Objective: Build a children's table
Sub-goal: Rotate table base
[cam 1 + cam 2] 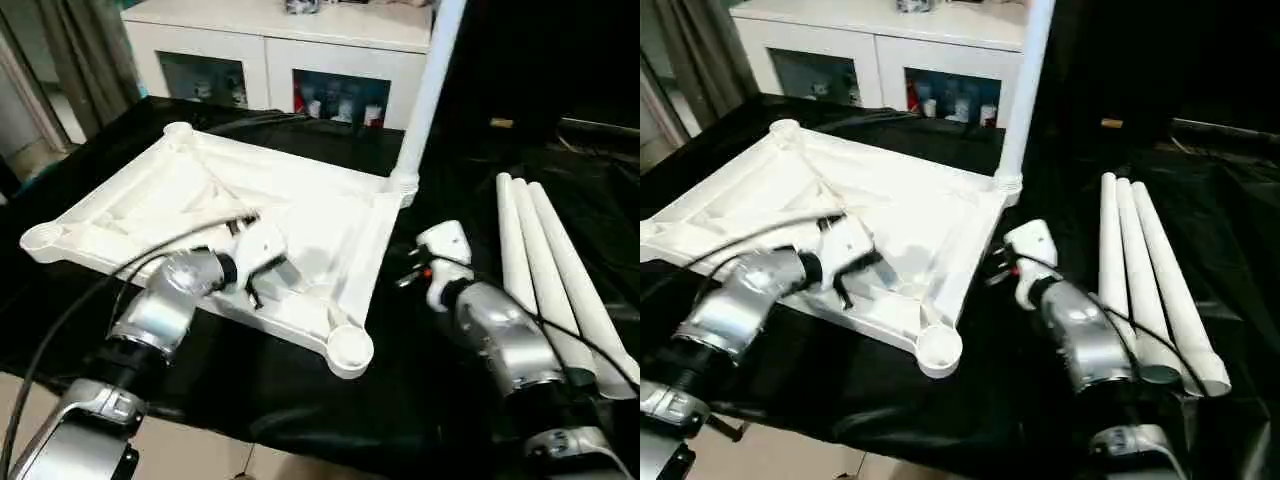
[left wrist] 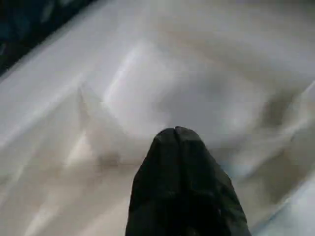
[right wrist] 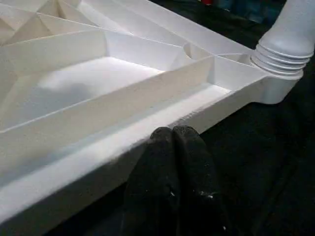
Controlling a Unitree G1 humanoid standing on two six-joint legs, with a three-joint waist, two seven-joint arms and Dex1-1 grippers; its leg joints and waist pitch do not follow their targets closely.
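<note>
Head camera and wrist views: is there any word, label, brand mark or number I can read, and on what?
None can be read.
White ribbed plastic tabletop, white tube legs: no print or moulded marking visible.
Small items behind the glass doors of the white cabinet: any labels too small and blurred to read.
Small yellowish tag on the dark backdrop: too small to read.

Work surface: a large table (image 1: 300,400) draped in black cloth filled the foreground.
Cabinet: a white cabinet (image 1: 270,30) with glass doors stood behind the table; small coloured items showed through the glass.
Curtain: grey-brown drapes (image 1: 75,60) hung at the far left.
Floor: pale tiles (image 1: 190,455) lay below the table's near edge.
Far right: the background was dark.
</note>
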